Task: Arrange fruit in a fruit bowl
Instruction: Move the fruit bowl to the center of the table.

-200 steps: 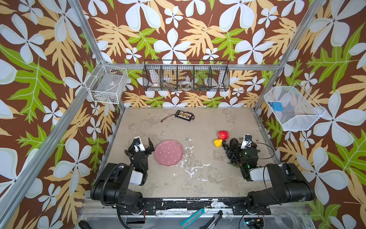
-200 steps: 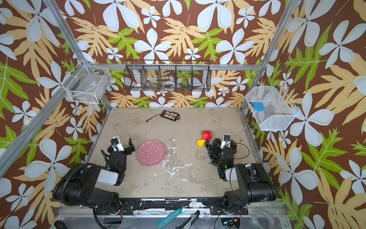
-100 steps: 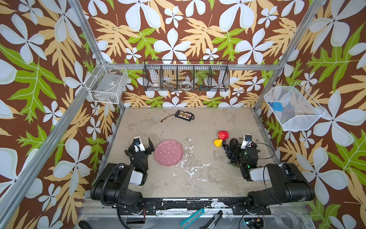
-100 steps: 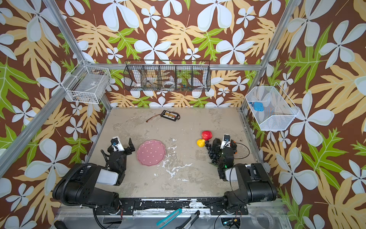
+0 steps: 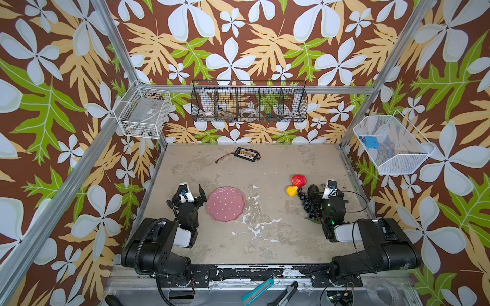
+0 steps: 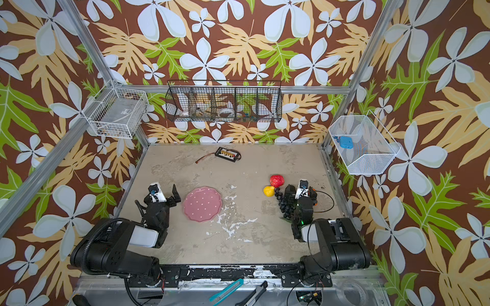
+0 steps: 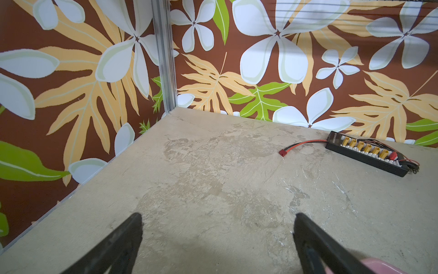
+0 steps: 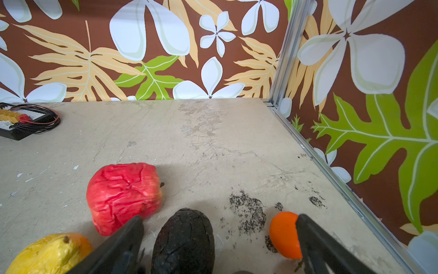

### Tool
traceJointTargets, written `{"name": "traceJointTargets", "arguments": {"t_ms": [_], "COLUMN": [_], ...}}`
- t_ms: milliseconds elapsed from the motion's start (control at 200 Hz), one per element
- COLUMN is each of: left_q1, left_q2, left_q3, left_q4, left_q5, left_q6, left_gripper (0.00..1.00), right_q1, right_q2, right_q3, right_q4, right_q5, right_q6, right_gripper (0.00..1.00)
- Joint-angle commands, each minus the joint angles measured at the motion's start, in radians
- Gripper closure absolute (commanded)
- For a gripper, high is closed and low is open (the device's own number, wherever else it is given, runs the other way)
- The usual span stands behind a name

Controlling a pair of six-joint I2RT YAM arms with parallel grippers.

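Note:
The fruit bowl [image 5: 226, 204] [image 6: 202, 204], a pink dotted dish with nothing in it, lies left of centre. Just left of it my left gripper [image 5: 191, 195] [image 7: 218, 217] stands open over bare table, with the dish's rim [image 7: 384, 267] beside one finger. At the right lie a red apple [image 5: 299, 180] [image 8: 124, 194], a yellow pear [image 5: 291, 190] [image 8: 47, 253], a black grape bunch [image 5: 309, 205] and a dark avocado [image 8: 183, 242]. My right gripper [image 5: 324, 189] [image 8: 219, 220] is open, held higher than the avocado. A small orange [image 8: 284, 234] lies on the table, partly hidden by the outer finger.
A black connector board [image 5: 246, 154] [image 7: 367, 153] with a red wire lies near the back wall. Wire baskets [image 5: 249, 102] hang on the back and side walls. A green leaf [image 5: 311, 220] lies under the grapes. The right wall rail [image 8: 343, 189] runs close to the orange.

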Motion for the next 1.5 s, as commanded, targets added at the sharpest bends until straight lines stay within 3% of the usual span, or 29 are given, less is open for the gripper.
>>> {"name": "traceJointTargets", "arguments": {"t_ms": [0,696,761,836,1006,1111,1226,1336,1411,1496], "left_q1": [0.001,0.006,0.002,-0.018,-0.132,-0.168,-0.172,-0.173,-0.173,-0.173], "left_q2": [-0.001,-0.008,-0.05,-0.132,-0.378,-0.522,-0.676,-0.765,-0.781,-0.779], "left_q3": [0.003,-0.01,-0.055,-0.098,-0.083,-0.076,-0.015,0.073,0.151,0.221], "left_q4": [0.024,0.044,0.096,0.111,-0.102,-0.18,-0.382,-0.615,-0.801,-0.963], "left_q5": [0.003,0.028,0.094,0.064,-0.036,-0.046,-0.099,-0.083,-0.047,0.045], "left_q6": [-0.007,-0.004,0.022,0.038,0.1,-0.01,-0.288,-0.523,-0.692,-0.803], "left_gripper": [0.0,0.0,0.0,0.0,0.0,0.0,0.0,0.0,0.0,0.0], "right_q1": [0.001,0.003,0.014,0.029,0.064,0.079,0.087,0.088,0.089,0.088], "right_q2": [0.002,-0.002,-0.018,-0.053,-0.21,-0.318,-0.464,-0.591,-0.652,-0.692], "right_q3": [0.001,-0.006,-0.014,-0.031,-0.003,-0.015,0.018,0.063,0.119,0.227], "right_q4": [0.025,0.033,0.039,0.039,-0.133,-0.173,-0.293,-0.403,-0.529,-0.724], "right_q5": [0.006,0.004,-0.037,-0.047,0.018,0.038,0.006,-0.051,-0.005,0.01], "right_q6": [0.005,0.002,-0.028,-0.052,-0.071,-0.061,-0.03,0.079,0.226,0.321], "right_gripper": [0.0,0.0,0.0,0.0,0.0,0.0,0.0,0.0,0.0,0.0]}}
